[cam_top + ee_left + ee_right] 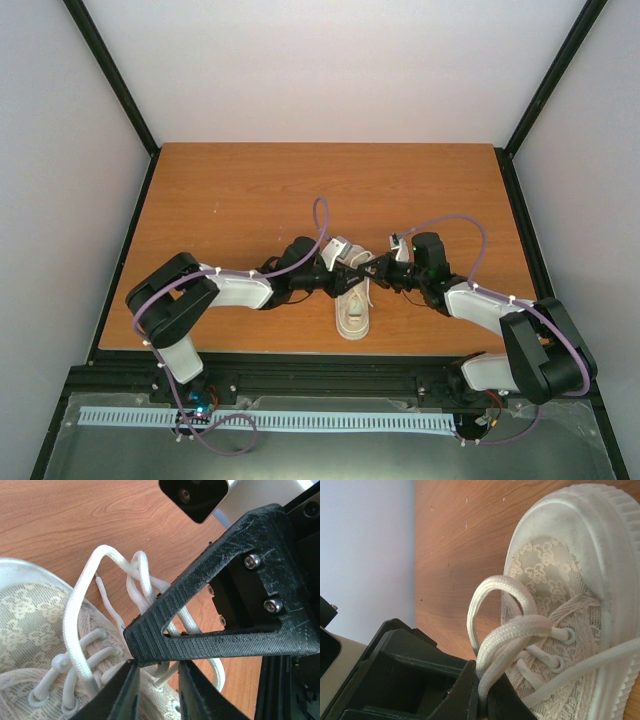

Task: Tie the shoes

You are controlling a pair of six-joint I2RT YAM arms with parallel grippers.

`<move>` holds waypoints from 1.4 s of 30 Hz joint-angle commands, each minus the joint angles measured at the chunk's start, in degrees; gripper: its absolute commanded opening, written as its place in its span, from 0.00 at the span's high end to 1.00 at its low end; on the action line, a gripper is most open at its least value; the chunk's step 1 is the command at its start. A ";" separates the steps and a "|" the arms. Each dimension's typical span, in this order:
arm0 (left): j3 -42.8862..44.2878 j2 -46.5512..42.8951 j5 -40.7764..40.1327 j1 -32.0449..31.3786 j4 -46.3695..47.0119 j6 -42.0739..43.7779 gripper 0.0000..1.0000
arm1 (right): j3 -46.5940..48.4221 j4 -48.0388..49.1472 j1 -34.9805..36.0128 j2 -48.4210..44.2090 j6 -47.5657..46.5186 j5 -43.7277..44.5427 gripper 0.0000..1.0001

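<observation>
The cream sneaker [352, 318] lies on the table with its toe toward the far edge. Both grippers meet over its laces. My right gripper [372, 268] is shut on a doubled white lace loop [490, 587], pinched between its fingertips [482, 687] beside the shoe's lace-patterned toe [555, 565]. My left gripper [352, 270] faces it. In the left wrist view its jaws [159, 672] stand apart over the eyelets, with thin lace strands lying loose between them. The right gripper's black finger [200, 610] crosses just in front, and a lace loop [82, 590] arches over the shoe [30, 610].
The wooden table [250, 200] has black frame posts at its corners and pale walls around it. The right wrist's camera housing [200, 497] sits close above the left fingers. A purple cable [320, 215] arcs over each arm.
</observation>
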 commanded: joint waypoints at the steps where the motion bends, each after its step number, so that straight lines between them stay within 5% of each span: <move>1: 2.40 1.27 -3.24 -1.26 1.70 -1.03 0.78 | -0.13 3.45 0.50 -1.06 0.97 -2.96 0.97; 10: 3.02 2.88 -1.68 -1.55 4.48 -3.83 0.86 | -0.71 3.59 0.43 -1.20 1.38 -2.61 0.97; 22: 3.54 3.30 -1.35 -2.33 5.95 -3.79 0.76 | -1.41 3.84 0.35 -1.21 1.56 -2.61 0.97; 32: 3.30 2.01 -2.98 -2.35 7.36 -5.20 0.98 | -1.85 1.75 -0.78 -2.98 0.40 -2.09 0.97; 38: 2.22 -1.00 -5.31 -2.35 5.04 -4.77 0.99 | -2.05 -0.71 -0.97 -3.37 -1.32 -0.87 0.97; 40: 2.03 -2.35 -6.41 -2.35 2.71 -4.24 0.99 | -1.90 -2.05 -1.06 -3.75 -2.17 -0.12 0.91; 42: 1.59 -3.79 -7.36 -2.35 0.24 -3.90 0.99 | -1.69 -3.59 -1.19 -4.42 -3.27 0.79 0.76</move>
